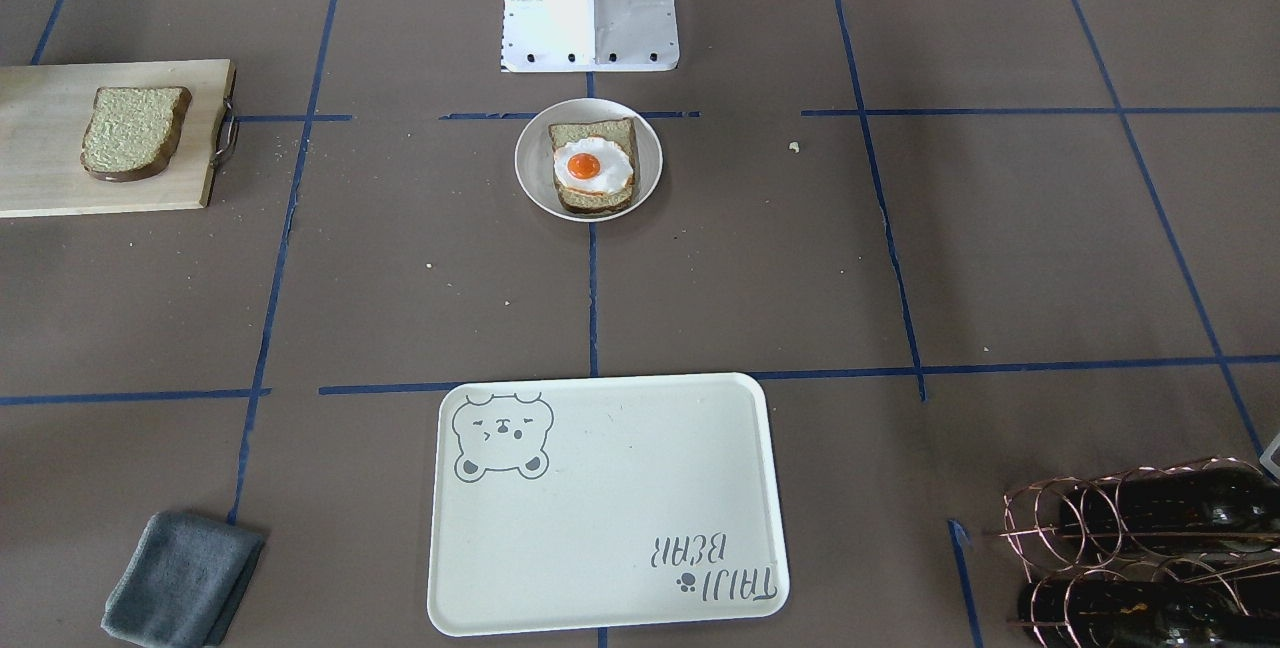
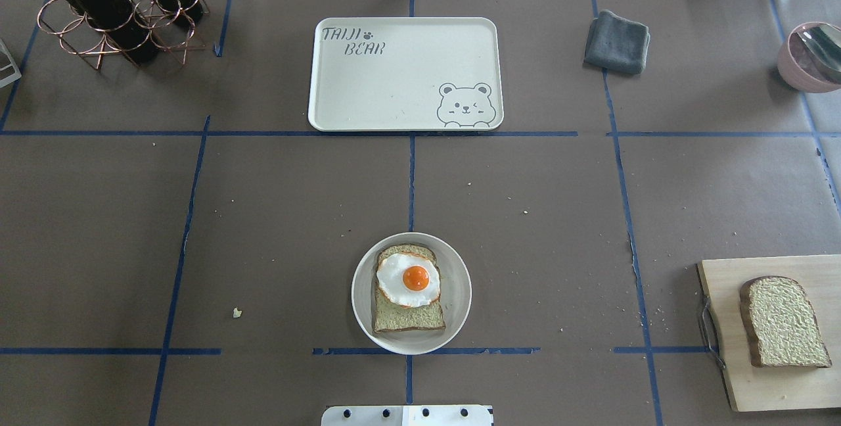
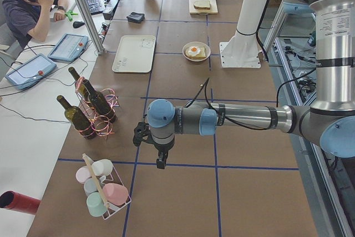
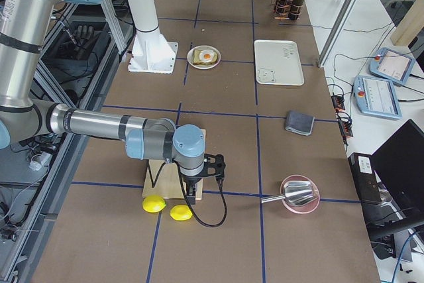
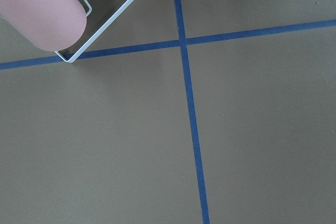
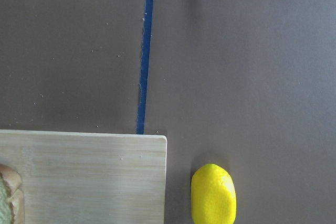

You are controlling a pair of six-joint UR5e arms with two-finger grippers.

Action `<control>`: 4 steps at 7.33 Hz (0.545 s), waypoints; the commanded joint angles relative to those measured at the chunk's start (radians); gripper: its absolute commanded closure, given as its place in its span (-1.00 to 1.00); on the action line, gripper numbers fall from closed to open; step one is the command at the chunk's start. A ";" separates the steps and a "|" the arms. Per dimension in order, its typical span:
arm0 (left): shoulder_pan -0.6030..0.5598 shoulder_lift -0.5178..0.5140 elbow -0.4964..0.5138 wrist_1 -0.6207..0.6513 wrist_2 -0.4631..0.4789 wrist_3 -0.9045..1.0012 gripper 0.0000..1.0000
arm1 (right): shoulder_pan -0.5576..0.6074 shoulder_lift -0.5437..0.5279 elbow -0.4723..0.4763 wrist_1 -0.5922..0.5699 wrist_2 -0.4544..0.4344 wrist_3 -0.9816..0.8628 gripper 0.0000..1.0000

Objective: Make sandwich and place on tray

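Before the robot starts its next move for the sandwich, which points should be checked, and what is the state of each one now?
1. The bottom bread slice lies on the white plate: ok.
2. The egg sits on that slice: ok.
3. The second bread slice lies uncovered on the cutting board: ok.
4. The tray has free room for the sandwich: ok.
5. The right gripper, near the cutting board, is open for a grasp: cannot tell.
6. The left gripper is away from the plate: ok.
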 commanded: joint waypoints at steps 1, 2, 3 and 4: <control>-0.001 0.009 0.023 0.000 0.002 0.005 -1.00 | 0.001 0.000 0.000 0.000 0.001 0.002 -1.00; -0.002 0.006 0.061 -0.001 0.000 0.005 -1.00 | 0.001 0.000 0.003 0.000 0.004 0.002 -1.00; -0.002 0.006 0.069 0.000 0.000 0.003 -1.00 | -0.001 0.003 0.008 -0.003 0.002 -0.003 -1.00; -0.002 0.009 0.069 0.000 0.000 0.003 -1.00 | -0.001 0.013 0.009 0.003 0.002 0.000 -1.00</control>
